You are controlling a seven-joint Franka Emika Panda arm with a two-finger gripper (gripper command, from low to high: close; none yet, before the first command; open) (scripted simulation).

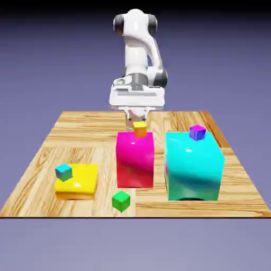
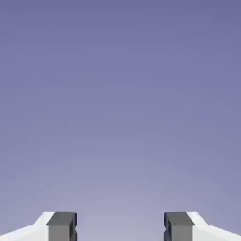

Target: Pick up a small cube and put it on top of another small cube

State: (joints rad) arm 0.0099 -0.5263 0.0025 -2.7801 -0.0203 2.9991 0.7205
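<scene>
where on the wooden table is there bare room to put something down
Between the yellow block and the red-pink block, behind the green cube; also the strip along the near edge, right of the green cube. Crowded: between the red-pink and cyan blocks.

In the exterior view we saw a plain blue-violet backdrop [image 1: 32,69], almost black at 12 o'clock and paler towards 6 o'clock. Against it lay a light wooden surface [image 1: 79,132] with brown, streaky grain, its outline narrow at 12 o'clock and widening towards 6 o'clock, where a thin dark line marked the edge. Towards 2 o'clock we noticed a browner strip of wood. In the hand view we saw the same smooth backdrop, deeper violet at 12 o'clock and softly lighter towards 6 o'clock.
</scene>
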